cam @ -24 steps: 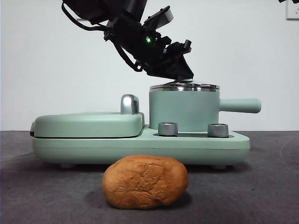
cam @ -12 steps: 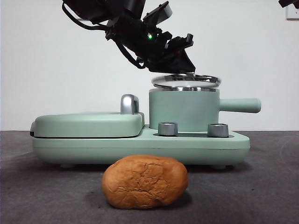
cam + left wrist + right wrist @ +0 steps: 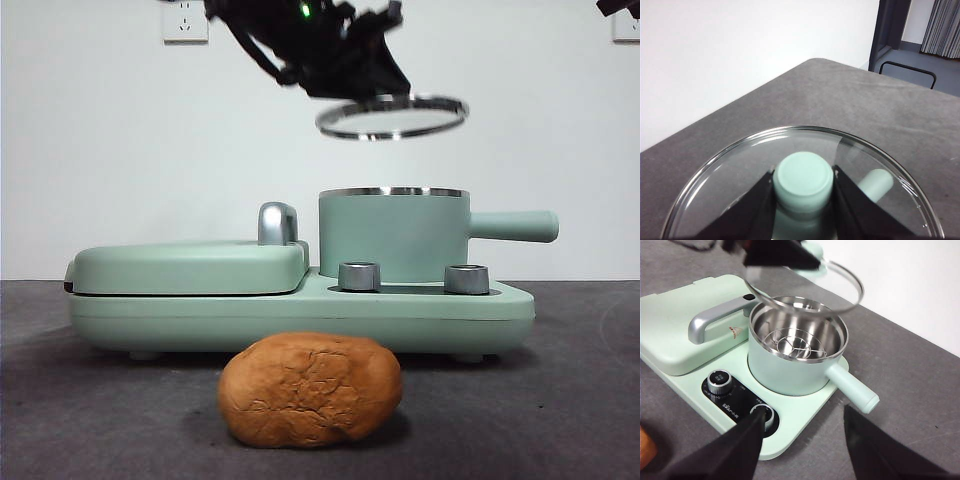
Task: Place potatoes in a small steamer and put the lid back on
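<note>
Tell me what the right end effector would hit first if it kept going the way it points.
Probably the small steamer or the base right in front of it. The right end effector is open and aimed down at the base by the pot's handle; depth is unclear, so which comes first is uncertain.

A black gripper [image 3: 385, 95] holds the glass lid [image 3: 392, 117] up in the air, above the open green pot [image 3: 393, 238]. The brown bread roll [image 3: 311, 389] sits on the table, near us.

griddle plate [image 3: 190, 267] shut, left of base | two knobs [image 3: 360, 276] | wall socket [image 3: 185, 20]; perhaps doorway [image 3: 892, 25]
</note>
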`<state>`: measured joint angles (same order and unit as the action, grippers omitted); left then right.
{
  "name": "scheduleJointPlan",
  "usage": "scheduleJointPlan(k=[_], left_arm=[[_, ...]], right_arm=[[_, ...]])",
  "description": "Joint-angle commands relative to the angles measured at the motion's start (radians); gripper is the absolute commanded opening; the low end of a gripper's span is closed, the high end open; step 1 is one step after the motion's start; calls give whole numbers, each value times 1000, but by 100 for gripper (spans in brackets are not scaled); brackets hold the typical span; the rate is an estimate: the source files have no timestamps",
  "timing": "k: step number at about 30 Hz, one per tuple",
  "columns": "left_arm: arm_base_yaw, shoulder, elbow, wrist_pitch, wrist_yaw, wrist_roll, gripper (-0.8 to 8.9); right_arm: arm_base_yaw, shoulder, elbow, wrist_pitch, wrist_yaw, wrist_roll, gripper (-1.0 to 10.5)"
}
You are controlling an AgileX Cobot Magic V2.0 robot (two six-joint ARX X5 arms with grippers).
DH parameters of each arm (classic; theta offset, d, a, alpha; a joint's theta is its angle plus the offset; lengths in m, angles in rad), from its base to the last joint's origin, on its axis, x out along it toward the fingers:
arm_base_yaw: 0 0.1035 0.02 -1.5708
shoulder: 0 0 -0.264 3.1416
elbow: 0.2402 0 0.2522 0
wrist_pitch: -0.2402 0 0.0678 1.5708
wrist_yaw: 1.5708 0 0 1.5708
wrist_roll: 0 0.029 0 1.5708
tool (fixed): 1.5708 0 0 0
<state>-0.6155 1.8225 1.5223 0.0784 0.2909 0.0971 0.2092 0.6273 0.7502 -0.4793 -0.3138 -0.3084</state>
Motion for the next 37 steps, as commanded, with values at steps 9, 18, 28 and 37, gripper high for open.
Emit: scheduleJointPlan(k=[9, 18, 28, 37], left_arm=[[-2, -173, 24, -189, 9, 6, 9], [28, -322, -118, -219, 27, 6, 10], [85, -589, -430, -212, 3, -32, 10], [163, -826, -613, -247, -36, -90, 9]], right_arm=[[5, 5, 18, 5, -1, 13, 251], [6, 5, 18, 5, -10, 13, 251], [92, 26, 18, -32, -30, -28, 254], [288, 145, 18, -46, -27, -73, 270]])
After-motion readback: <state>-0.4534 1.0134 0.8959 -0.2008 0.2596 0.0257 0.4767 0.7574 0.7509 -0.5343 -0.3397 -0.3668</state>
